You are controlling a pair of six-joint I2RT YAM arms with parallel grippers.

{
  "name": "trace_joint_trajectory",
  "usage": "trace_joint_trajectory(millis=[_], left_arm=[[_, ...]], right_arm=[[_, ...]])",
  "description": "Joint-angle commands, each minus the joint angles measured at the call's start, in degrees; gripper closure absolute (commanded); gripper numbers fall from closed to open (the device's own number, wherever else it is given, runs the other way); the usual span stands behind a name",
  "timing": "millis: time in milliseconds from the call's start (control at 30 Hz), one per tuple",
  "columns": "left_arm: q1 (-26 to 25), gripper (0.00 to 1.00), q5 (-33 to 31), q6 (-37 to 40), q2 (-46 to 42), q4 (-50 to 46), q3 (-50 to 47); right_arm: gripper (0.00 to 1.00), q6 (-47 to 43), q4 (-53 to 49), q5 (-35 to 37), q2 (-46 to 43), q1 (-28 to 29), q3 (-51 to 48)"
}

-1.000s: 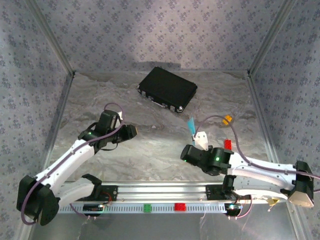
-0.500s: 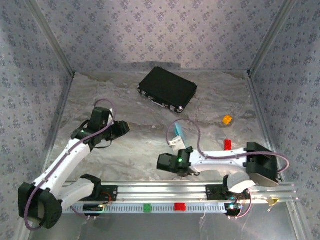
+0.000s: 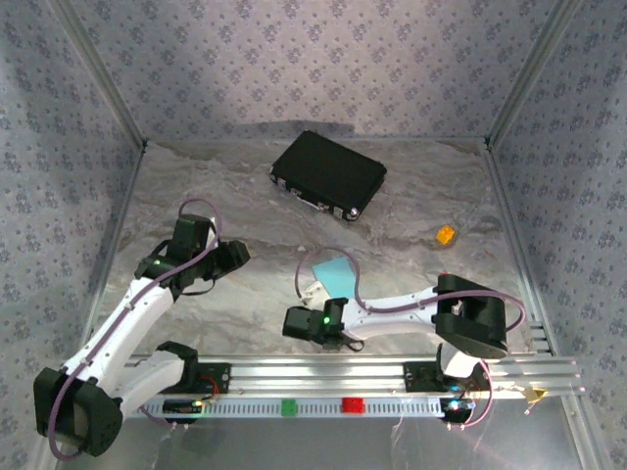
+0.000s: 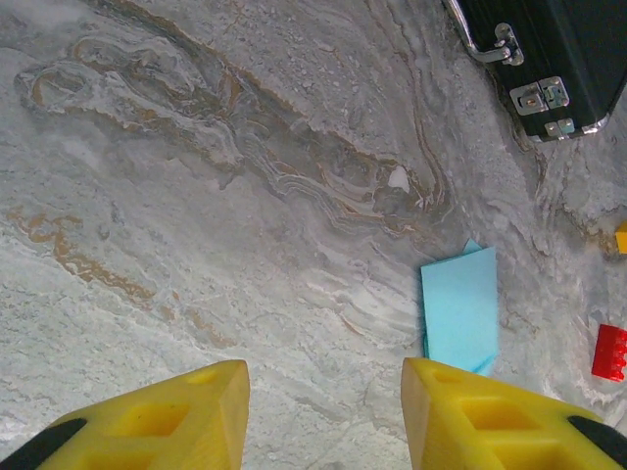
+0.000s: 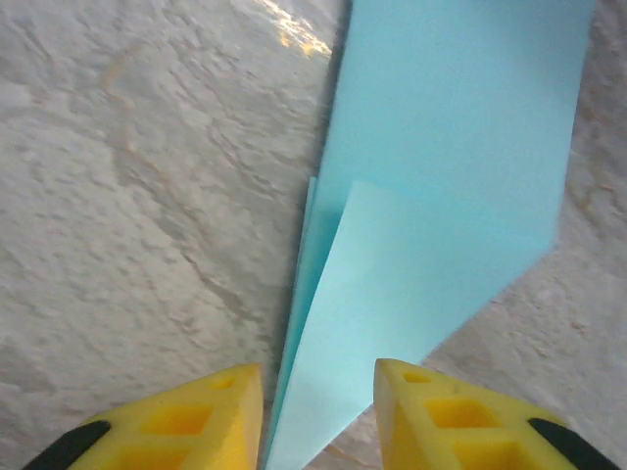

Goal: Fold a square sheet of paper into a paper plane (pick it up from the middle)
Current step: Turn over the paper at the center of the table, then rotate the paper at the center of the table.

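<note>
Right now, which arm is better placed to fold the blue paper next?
Right, probably: the right gripper has open jaws astride the folded light blue paper sheet; the left gripper hovers apart over bare grey marbled table.

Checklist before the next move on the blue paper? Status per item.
1. right gripper open: ok, fingers apart with the paper edge between them.
2. left gripper open and empty: ok, apart from the paper.
3. paper lying on the table: ok, folded, layers overlapping.
4. paper apart from the black case and red block: ok.
5. creases pressed flat: cannot tell.
6. plane shape finished: not ok, a broad folded piece though with a sharp point.
</note>
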Motion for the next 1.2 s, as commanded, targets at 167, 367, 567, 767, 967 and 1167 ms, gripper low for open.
trace_joint_trajectory(millis=[167, 367, 567, 767, 967, 1167], left_arm=[[0.26, 0.57, 7.93, -2.48, 1.46, 6.23, -3.57], [-0.59, 0.66, 11.39, -4.74, 2.84, 11.36, -6.61], [-2.88, 0.72, 12.75, -5.66, 5.24, 13.32, -6.95], [-5.21, 0.73, 12.50, -6.39, 6.85, 14.82, -6.47], [-6.31, 0.75, 12.58, -6.74, 7.32, 15.54, -6.56], [-6.66, 0.78, 13.19, -6.83, 7.30, 16.56, -7.33]], right_arm=[[0.52, -0.23, 18.87, -14.78, -16.02, -8.92, -10.69], [0.73, 2.60, 34.72, -32.14, -25.06, -22.55, -24.72], [0.85, 4.27, 40.50, -39.72, -24.58, -28.02, -28.56], [0.87, 6.68, 42.98, -39.84, -21.47, -28.07, -29.27], [0.89, 10.71, 45.62, -38.52, -17.64, -26.88, -30.21], [0.89, 17.24, 48.06, -35.32, -12.92, -25.19, -30.31]])
